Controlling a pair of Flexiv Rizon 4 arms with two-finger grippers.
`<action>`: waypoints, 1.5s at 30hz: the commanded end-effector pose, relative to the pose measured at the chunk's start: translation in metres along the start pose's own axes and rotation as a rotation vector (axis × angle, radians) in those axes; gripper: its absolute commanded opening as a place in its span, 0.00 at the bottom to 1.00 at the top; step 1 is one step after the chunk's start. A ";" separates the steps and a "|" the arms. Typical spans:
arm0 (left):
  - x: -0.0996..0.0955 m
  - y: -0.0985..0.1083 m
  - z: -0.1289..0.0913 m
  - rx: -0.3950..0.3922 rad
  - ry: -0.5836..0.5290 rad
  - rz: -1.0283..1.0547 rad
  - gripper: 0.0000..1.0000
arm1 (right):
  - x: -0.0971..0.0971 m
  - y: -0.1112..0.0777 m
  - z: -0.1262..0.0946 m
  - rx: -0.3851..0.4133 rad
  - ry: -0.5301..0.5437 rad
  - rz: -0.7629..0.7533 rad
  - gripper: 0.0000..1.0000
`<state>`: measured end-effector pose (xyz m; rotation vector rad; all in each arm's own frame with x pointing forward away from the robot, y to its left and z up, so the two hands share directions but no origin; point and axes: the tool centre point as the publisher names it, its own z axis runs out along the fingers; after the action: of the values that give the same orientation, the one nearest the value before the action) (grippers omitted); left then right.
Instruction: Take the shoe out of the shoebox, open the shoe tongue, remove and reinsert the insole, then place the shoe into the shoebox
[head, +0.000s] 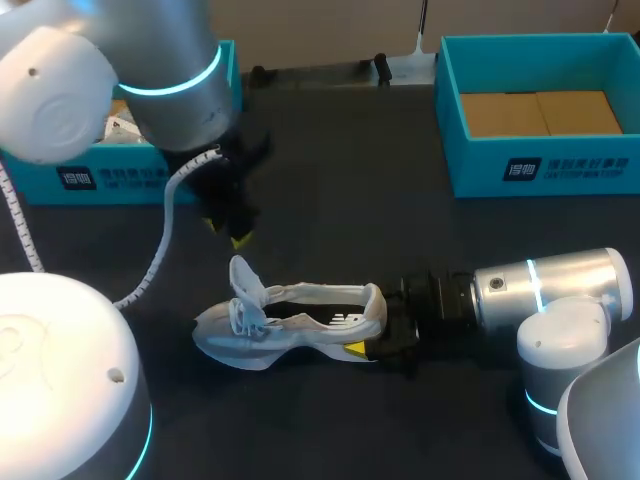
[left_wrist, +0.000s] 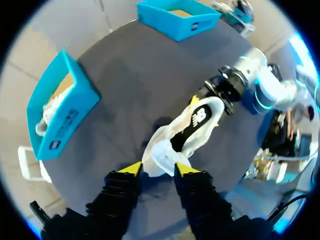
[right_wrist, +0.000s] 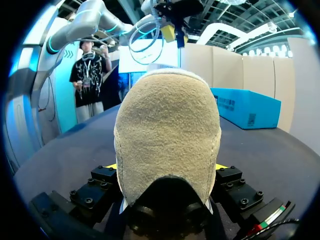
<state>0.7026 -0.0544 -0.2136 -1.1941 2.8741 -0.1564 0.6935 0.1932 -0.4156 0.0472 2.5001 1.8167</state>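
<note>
So the shoe is out on the table, with its long axis running side to side: toe toward my left, heel toward my right. The right gripper is clamped on the heel from both sides, pinning it. The left gripper hangs well above the toe and tongue end, fingers spread and holding nothing, so I'd guess it's the one placed to work the tongue. The left box has something white in it, looks like another shoe. The right box shows only a brown cardboard floor.
</note>
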 end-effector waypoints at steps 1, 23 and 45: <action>0.008 -0.009 -0.006 -0.014 -0.012 0.101 0.00 | 0.001 0.001 0.001 0.004 -0.001 0.000 0.00; 0.024 -0.028 -0.018 -0.009 0.023 0.516 0.00 | 0.001 0.001 0.001 0.004 -0.001 0.000 0.00; 0.070 -0.020 0.038 0.081 0.038 0.651 0.00 | 0.001 0.001 0.001 0.004 -0.001 0.000 0.00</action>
<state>0.6701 -0.1237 -0.2481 -0.2082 3.0730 -0.2631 0.6935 0.1932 -0.4156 0.0471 2.5001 1.8168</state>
